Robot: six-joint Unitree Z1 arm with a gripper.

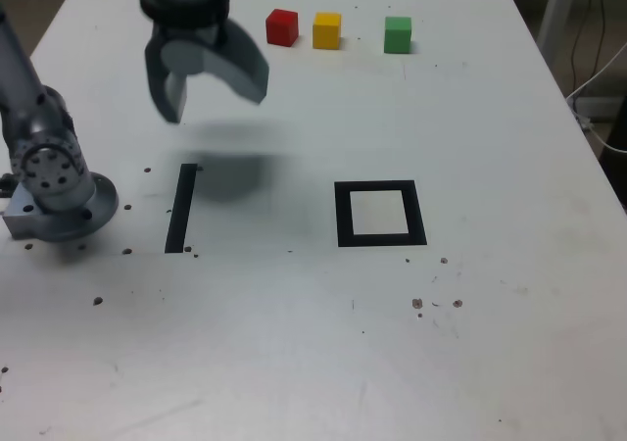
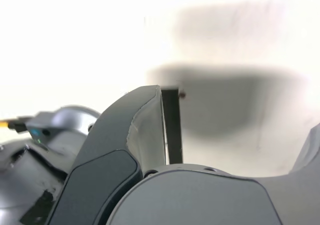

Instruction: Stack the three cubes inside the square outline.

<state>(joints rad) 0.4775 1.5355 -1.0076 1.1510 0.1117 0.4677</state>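
The grey gripper (image 1: 214, 93) hangs above the white table (image 1: 294, 353) with its two curved fingers (image 1: 245, 69) spread wide and nothing between them, over its own shadow near the narrow straight strip of black tape (image 1: 180, 209). Toward the exterior view's right lies the thick black square tape outline (image 1: 380, 213), its white centre bare. Well apart along the far edge stand the small matte red cube (image 1: 281, 26), yellow cube (image 1: 326, 30) and green cube (image 1: 397, 33) in a row, none touching.
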